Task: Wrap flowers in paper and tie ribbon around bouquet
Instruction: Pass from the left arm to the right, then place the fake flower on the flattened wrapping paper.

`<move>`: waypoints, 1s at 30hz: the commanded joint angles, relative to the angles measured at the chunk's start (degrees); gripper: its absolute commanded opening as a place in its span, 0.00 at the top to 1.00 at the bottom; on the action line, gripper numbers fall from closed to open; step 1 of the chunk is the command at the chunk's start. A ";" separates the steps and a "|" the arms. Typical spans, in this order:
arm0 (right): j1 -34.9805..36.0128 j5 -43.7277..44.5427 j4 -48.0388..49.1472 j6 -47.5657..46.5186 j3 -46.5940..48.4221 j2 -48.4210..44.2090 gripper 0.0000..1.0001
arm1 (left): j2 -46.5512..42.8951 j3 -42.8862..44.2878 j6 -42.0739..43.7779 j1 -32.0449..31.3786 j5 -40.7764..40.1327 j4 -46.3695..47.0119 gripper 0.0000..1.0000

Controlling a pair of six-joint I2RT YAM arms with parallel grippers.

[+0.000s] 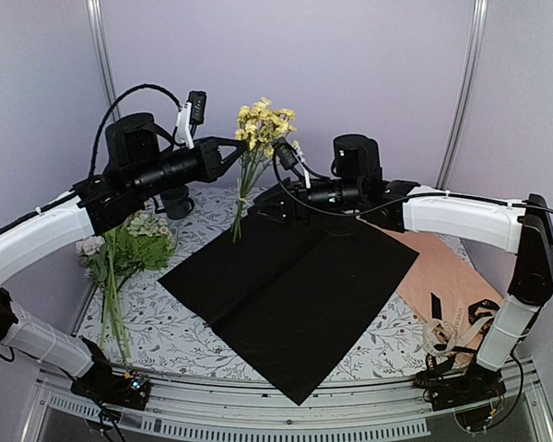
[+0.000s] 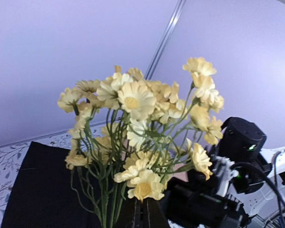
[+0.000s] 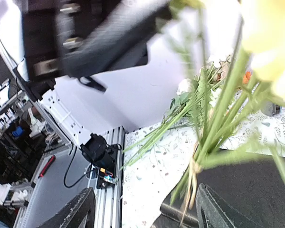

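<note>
The top external camera sits high behind both arm bases, well off, and looks down over the whole table (image 1: pixel 166 322) to the back wall (image 1: pixel 350 64). The left wrist camera rides close behind the left gripper (image 2: pixel 142 213), facing about level through the yellow bunch (image 2: pixel 137 123) toward the wall and the right arm (image 2: pixel 247 142); the right wrist camera, as close and tilted, looks past the right gripper (image 3: pixel 145 199) and the same stems toward the table's left edge. All three share that bunch and the black paper (image 1: pixel 286 276)
</note>
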 commanded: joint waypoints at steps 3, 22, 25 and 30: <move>-1.12 2.01 10.78 11.15 1.49 4.62 0.26 | -0.52 -5.30 -7.98 -2.49 3.49 22.52 1.00; -9.62 17.04 -0.02 18.73 -10.69 1.58 1.00 | -2.36 -6.98 -8.17 6.08 -14.82 -8.32 0.21; -10.69 20.34 -2.57 17.87 -13.99 3.35 1.00 | -5.31 -12.43 -8.95 12.25 -16.87 -12.94 0.20; -11.96 20.44 -2.50 19.32 -13.57 10.09 0.97 | -9.13 -20.65 -10.20 21.62 -21.34 -16.68 0.20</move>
